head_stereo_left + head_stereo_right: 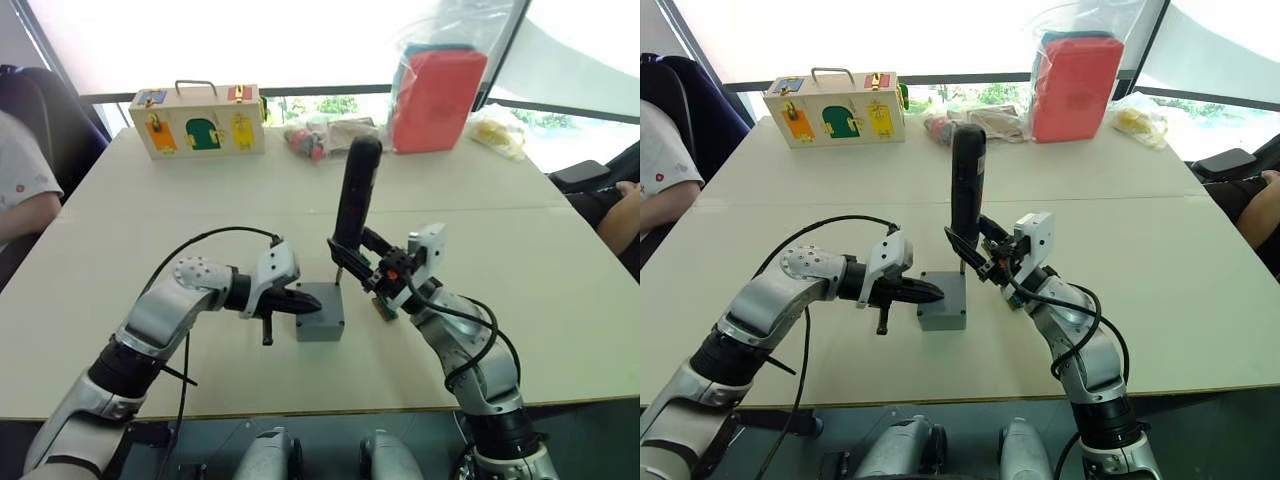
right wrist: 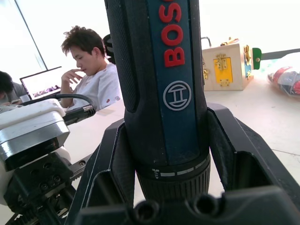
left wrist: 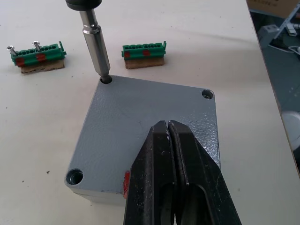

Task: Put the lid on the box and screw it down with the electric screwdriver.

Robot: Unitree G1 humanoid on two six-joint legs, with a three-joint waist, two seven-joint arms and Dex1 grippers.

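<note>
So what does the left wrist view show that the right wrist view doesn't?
Left wrist: the grey lid, the shut left tool over it, a metal bit set in a corner hole, and two green terminal blocks.
Right wrist: the right tool clamped around a black body, a seated person, and the wooden case.
Shared: the electric screwdriver, bit in one, body in the other.

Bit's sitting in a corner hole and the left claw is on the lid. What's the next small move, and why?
Probably press the screwdriver straight down and run it. In the left wrist view its bit stands upright in a corner hole of the lid, which sits on the box. The shut left claw lies over the lid and the right claw grips the tool. Whether a screw is in that hole is hidden.
</note>
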